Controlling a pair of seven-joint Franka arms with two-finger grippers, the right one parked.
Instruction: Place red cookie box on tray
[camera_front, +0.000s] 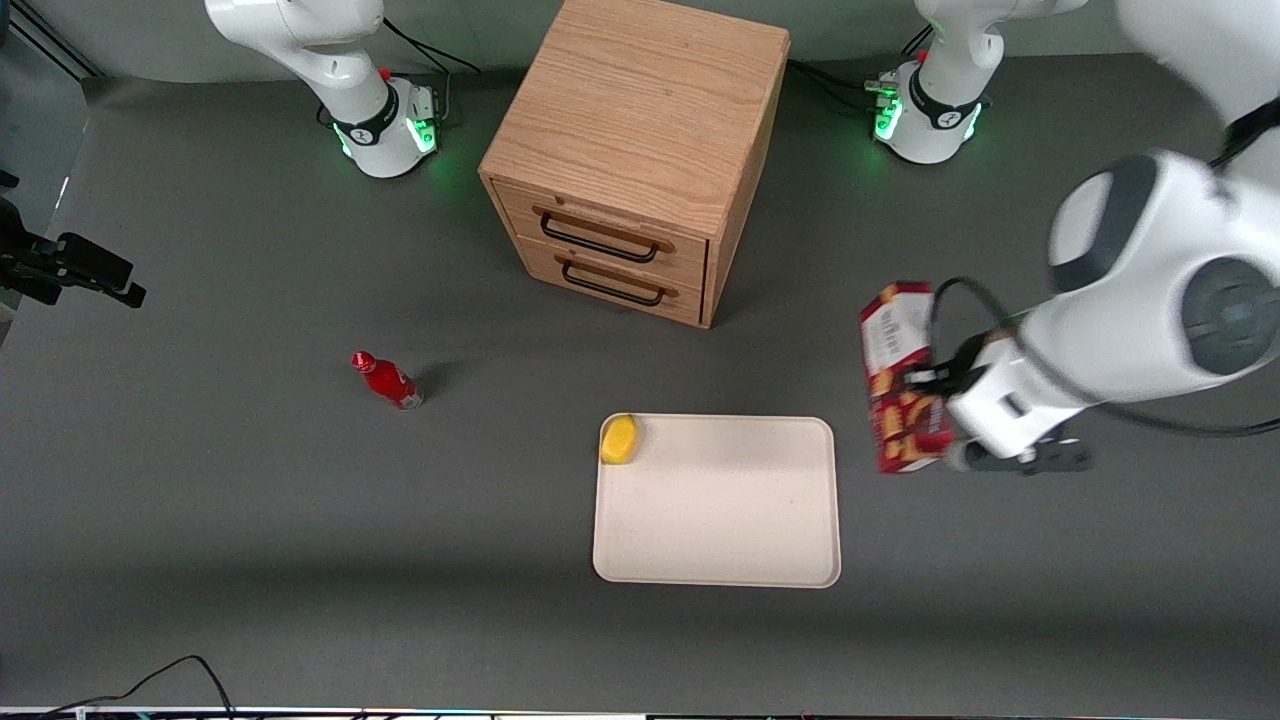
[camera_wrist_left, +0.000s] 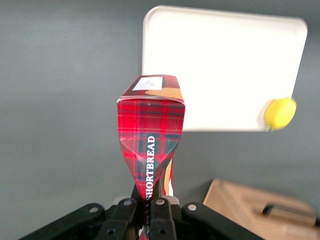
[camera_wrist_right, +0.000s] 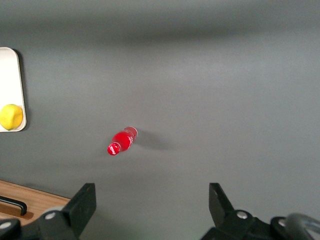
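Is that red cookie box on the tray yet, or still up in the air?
In the air: the gripper clamps the red cookie box beside the tray, not on it.

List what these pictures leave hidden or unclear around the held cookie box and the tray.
- Gripper jaws: shut on the red cookie box; in the front view the wrist housing covers them.
- Box's gripped end: wrist view, cut off by the picture's edge.
- Box's height above the table beside the tray: not readable from overhead.
- Drawer cabinet: wrist view, blurred and cut off.

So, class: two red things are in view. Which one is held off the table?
The red cookie box, tartan-printed, clamped in the left gripper beside the tray. The small red bottle stands on the table.
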